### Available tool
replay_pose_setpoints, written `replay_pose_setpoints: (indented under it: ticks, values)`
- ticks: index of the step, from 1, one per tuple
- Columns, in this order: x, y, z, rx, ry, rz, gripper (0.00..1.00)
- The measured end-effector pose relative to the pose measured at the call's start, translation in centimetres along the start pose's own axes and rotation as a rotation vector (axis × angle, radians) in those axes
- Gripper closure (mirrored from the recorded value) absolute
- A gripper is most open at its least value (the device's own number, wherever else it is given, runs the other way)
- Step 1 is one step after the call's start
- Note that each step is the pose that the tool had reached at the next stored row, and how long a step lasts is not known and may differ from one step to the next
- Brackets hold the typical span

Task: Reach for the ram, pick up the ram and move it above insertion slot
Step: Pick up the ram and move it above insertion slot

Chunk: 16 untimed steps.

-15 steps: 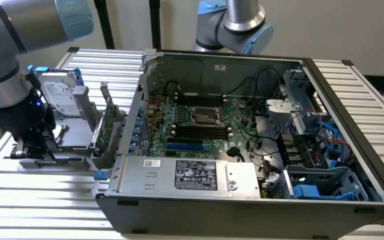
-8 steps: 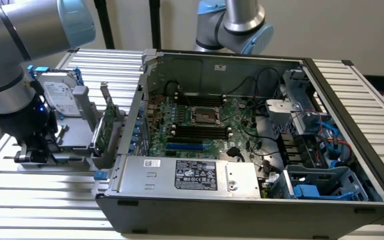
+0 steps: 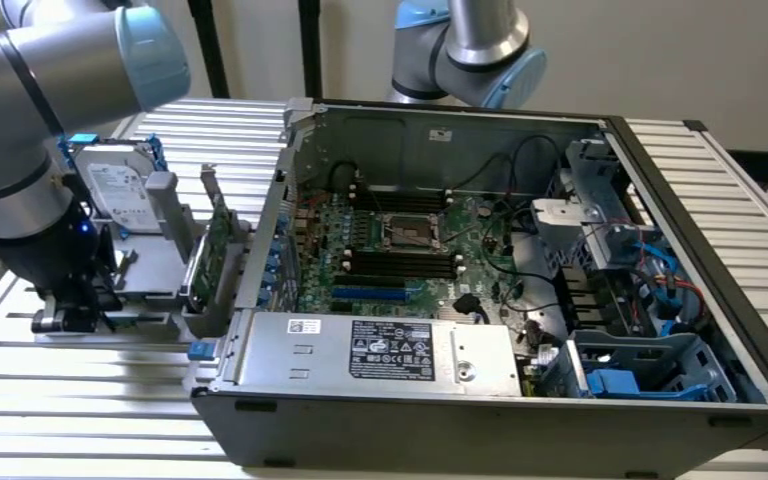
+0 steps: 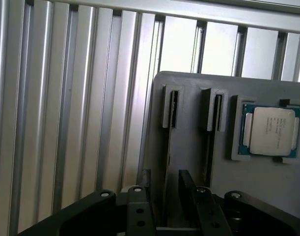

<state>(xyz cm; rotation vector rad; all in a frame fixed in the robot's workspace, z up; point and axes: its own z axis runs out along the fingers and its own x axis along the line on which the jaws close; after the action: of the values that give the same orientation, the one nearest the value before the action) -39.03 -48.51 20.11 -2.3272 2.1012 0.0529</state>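
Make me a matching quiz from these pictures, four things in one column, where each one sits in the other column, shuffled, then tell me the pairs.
1. hard drive
2. power supply
3. processor chip
4. gripper

A. inside the open case, along its near wall
B. seated in a square recess of the grey holder
C. upright outside the case, on the exterior view's left
D. low over the holder's narrow slots

Pairs: 1-C, 2-A, 3-B, 4-D

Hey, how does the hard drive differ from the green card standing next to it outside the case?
The hard drive is silver with a white label; the expansion card is green. The hard drive is a thick block, the expansion card a thin board. Both stand upright in the grey holder.
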Motion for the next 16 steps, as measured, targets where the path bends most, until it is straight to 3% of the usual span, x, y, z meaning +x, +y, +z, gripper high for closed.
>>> replay_pose_setpoints:
  ticks: [10, 11, 16]
  values:
    - [-0.06, -0.02, 0.44, 0.0007, -0.0054, 0.022, 0.66]
    - [-0.06, -0.02, 0.45, 0.0006, -0.0054, 0.023, 0.78]
    - [-0.06, -0.02, 0.46, 0.0004, -0.0059, 0.037, 0.87]
